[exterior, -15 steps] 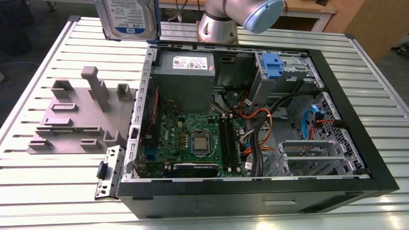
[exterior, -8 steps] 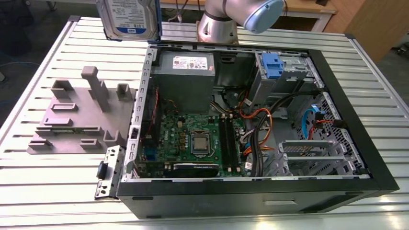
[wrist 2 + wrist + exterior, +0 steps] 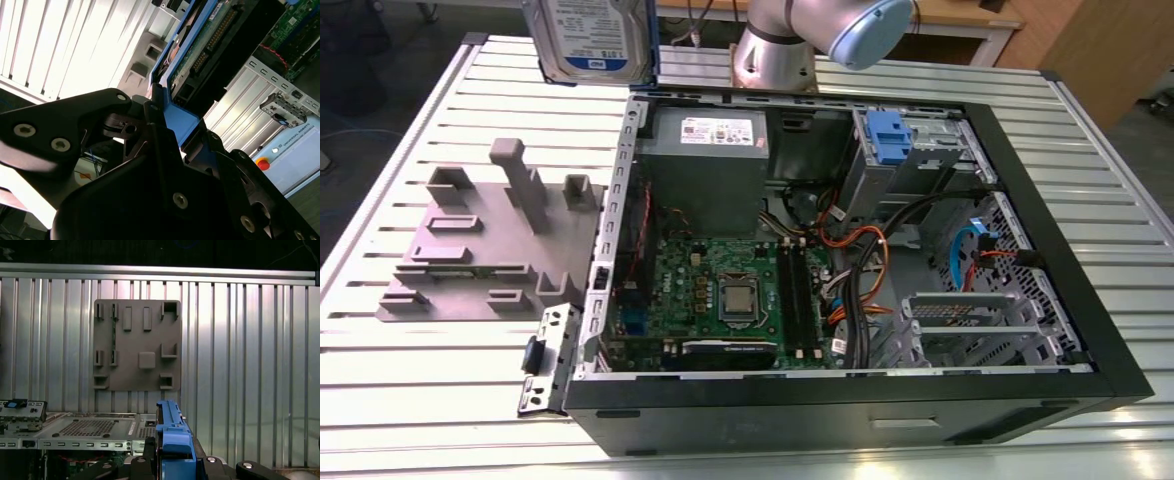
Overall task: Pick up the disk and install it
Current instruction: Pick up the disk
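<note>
Exterior view: an open black computer case (image 3: 854, 415) lay on its side on a slatted metal table (image 3: 400, 400), and it took up most of the surface. Inside it were a grey power-supply box (image 3: 707, 150) at the far end, a green motherboard (image 3: 720, 290) below that, and a tangle of orange and black cables (image 3: 854, 270) running toward the drive bays. A blue bracket (image 3: 887, 135) stood in the far bay, and a perforated metal cage (image 3: 961, 320) sat near the front on the exterior view's right. A grey moulded fixture plate (image 3: 467, 250) with upright posts rested on the table just beside the case, on the exterior view's left. The robot arm (image 3: 814, 40) rose behind the case.

The disk (image 3: 591, 40) hung in the air, well above the table, beyond the case's far corner and above the gap between the plate and the case. It stood on edge, with its white-and-blue label facing the camera and a silver-grey body framed in blue.

In the second wrist view the gripper (image 3: 167, 117) was clenched on the end of the blue carrier (image 3: 182, 120), with black fingers (image 3: 212, 145) pressed against both sides. The disk's green circuit-board underside with its connector row stretched away from the grasp. In the first wrist view the carrier's narrow edge stuck up from the gripper, with the fixture plate lying flat on the slats beyond it.
</note>
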`<state>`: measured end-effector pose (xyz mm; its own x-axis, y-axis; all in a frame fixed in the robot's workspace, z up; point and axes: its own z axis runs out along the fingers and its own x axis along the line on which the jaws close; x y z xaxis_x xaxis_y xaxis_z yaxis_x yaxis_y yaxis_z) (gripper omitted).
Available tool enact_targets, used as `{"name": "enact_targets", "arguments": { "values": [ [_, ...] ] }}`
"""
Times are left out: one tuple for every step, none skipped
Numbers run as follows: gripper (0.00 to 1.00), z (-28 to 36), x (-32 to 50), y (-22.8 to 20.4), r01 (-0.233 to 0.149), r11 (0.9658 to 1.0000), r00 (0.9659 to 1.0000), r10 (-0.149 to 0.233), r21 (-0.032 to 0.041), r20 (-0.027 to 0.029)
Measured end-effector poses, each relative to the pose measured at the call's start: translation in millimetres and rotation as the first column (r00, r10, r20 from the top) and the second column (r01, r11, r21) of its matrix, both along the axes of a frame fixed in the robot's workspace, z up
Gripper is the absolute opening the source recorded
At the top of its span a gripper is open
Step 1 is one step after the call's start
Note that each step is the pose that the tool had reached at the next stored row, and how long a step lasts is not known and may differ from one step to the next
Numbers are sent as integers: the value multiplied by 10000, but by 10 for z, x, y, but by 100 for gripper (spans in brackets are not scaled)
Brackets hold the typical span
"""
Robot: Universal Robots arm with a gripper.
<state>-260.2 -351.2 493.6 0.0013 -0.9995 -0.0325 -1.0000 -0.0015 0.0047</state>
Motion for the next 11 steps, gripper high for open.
{"name": "enact_targets", "arguments": {
  "values": [
    [36, 0, 3, 0, -1, 10000, 10000, 1, 0, 0],
    [36, 0, 7, 0, -1, 10000, 10000, 1, 0, -1],
    [36, 0, 9, 0, -1, 10000, 10000, 1, 0, 0],
    [36, 0, 10, 0, 0, 10000, 10000, 0, 0, 0],
    [36, 0, 12, 0, 0, 10000, 10000, 0, 0, 0],
    [36, 0, 14, 0, 0, 10000, 10000, 0, 0, -1],
    [36, 0, 16, 0, 0, 10000, 10000, 0, 0, -1],
    [36, 0, 22, 0, 0, 10000, 10000, 0, 0, 0],
    [36, 0, 26, 0, 0, 10000, 10000, 0, 0, -1],
    [36, 0, 26, 0, 0, 10000, 10000, 0, 0, 0],
    [36, 0, 27, 0, 0, 10000, 10000, 0, 0, 0]
  ]
}}
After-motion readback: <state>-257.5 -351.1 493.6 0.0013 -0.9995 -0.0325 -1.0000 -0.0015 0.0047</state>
